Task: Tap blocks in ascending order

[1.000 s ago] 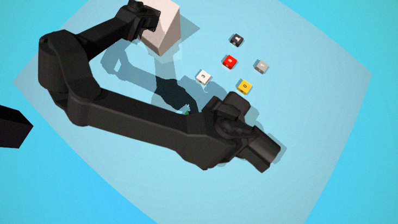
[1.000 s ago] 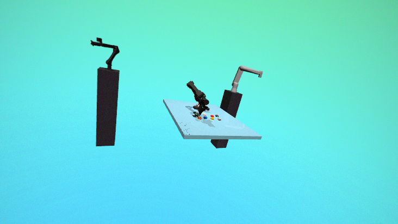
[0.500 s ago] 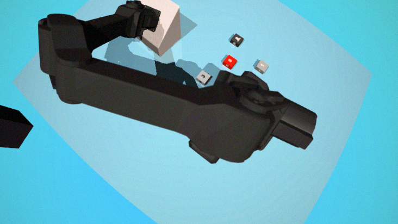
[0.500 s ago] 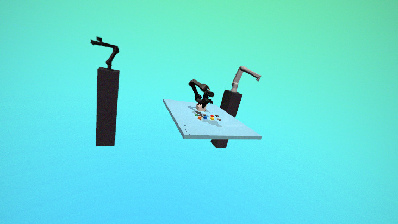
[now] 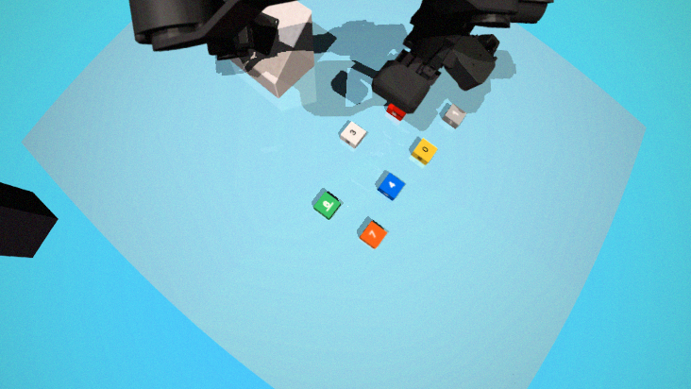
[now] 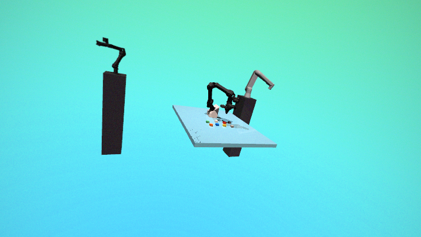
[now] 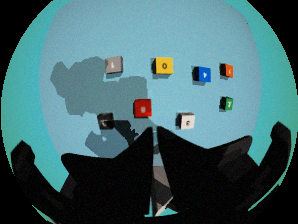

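The hand (image 6: 226,111) (image 7: 154,131) is positioned above the tabletop (image 5: 299,299) (image 6: 235,144), clear of the blocks, with its fingers pressed nearly together and nothing between them. Eight blocks rest on the tabletop. The yellow block (image 5: 424,151) (image 6: 224,125) (image 7: 164,65) bears a 0; the gray block (image 5: 453,115) (image 6: 232,126) (image 7: 114,65), a 1; the white block (image 5: 353,134) (image 7: 186,121), a 3; the blue block (image 5: 391,186) (image 6: 217,124) (image 7: 202,74), a 4; the orange block (image 5: 373,234) (image 6: 210,125) (image 7: 227,70), a 7. Digits on the red block (image 5: 396,111) (image 7: 143,108), green block (image 5: 327,205) (image 6: 207,121) (image 7: 227,103) and black block (image 7: 105,121) are not reliably legible. In the wrist view, the red block lies between the gray and white blocks, and the black block lies near the red block. All blocks stand apart.
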`<action>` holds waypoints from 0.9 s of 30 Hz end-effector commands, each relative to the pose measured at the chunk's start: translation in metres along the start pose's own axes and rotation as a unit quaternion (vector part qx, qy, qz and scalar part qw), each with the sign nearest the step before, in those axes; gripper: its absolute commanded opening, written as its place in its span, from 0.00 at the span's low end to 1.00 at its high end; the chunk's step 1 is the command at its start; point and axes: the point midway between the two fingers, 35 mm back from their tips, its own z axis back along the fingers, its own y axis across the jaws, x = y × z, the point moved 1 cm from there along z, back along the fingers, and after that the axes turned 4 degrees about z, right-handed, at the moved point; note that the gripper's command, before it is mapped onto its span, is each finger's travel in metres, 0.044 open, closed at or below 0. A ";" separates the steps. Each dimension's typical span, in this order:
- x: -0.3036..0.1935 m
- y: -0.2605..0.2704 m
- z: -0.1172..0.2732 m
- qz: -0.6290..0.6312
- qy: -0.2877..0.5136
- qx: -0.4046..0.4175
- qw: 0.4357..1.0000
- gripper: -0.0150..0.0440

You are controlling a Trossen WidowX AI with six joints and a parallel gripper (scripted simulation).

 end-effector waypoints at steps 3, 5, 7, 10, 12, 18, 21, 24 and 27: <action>-0.002 0.005 -0.026 -0.013 0.002 0.002 1.000 0.29; -0.002 0.005 -0.060 -0.013 0.002 0.001 1.000 0.29; -0.004 0.004 -0.080 -0.013 0.002 -0.001 1.000 0.29; -0.005 0.004 -0.083 -0.013 0.002 -0.001 1.000 0.29; -0.004 0.004 -0.083 -0.013 0.002 -0.001 1.000 0.29; -0.004 0.004 -0.092 -0.013 0.002 -0.001 1.000 0.29; -0.004 0.004 -0.097 -0.013 0.002 -0.001 1.000 0.29; -0.004 0.004 -0.101 -0.013 0.002 -0.001 1.000 0.29; -0.004 0.004 -0.106 -0.013 0.002 -0.001 1.000 0.29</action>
